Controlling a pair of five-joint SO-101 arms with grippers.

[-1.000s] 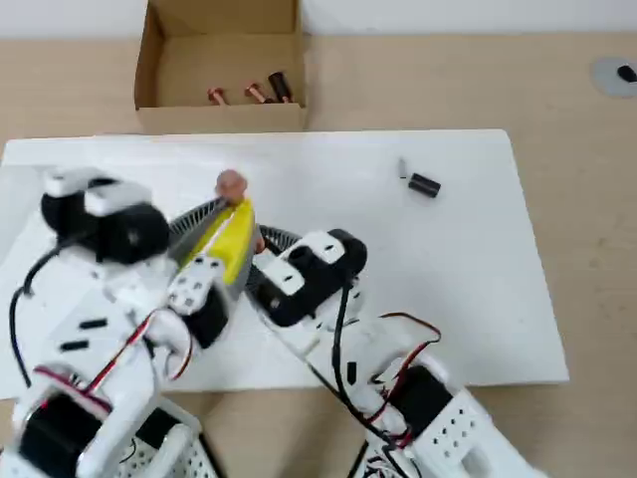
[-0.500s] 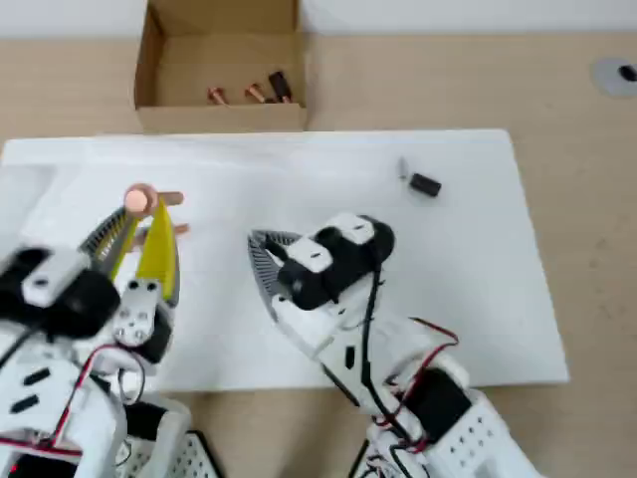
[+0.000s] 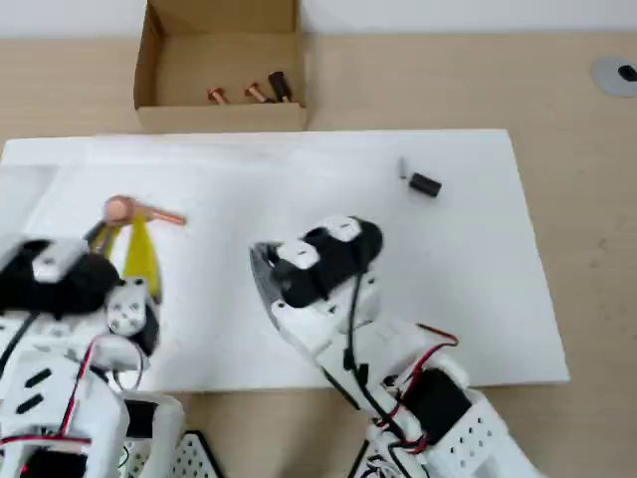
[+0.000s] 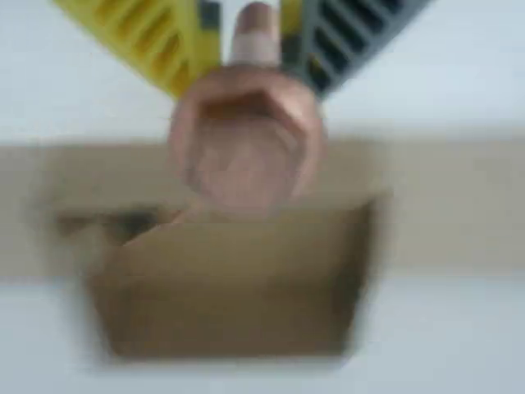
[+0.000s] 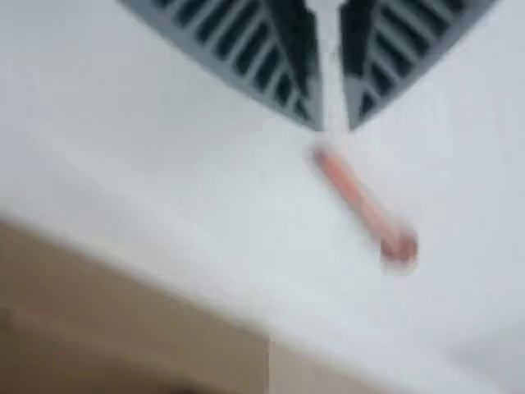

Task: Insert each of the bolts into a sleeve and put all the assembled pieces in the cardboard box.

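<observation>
Bolt (image 4: pixel 246 139) is clamped by its shaft in the left fingers (image 4: pixel 139 33), head uppermost, lifted over the near-left part of the worktop (image 3: pixel 478 299). Right fingers (image 5: pixel 246 57) are close together with only a slit between them and hold nothing; they hang over mid-worktop. Second bolt (image 3: pixel 165 217) lies flat just beside the held one. Sleeve (image 3: pixel 425 185) lies loose farther back on the right, well apart from both arms. Cardboard box (image 3: pixel 149 70) stands past the far edge with a few pieces (image 3: pixel 257 93) inside.

Step in hand, as I judge it: mate the held bolt with the sleeve.
- Keep the left grip firm.
- Open the right fingers and take the sleeve by its sides, leaving the bore free.
- Line up both axes before pushing.
- Cannot tell how much shaft is free below the left fingers; a regrip may be needed.

Views:
- Left wrist view settles the grip and the hex head, which the high view leaves vague beside the yellow finger.
- Right wrist view gives the loose bolt whole, head away from the tips.
- High view places the sleeve and the box contents.
</observation>
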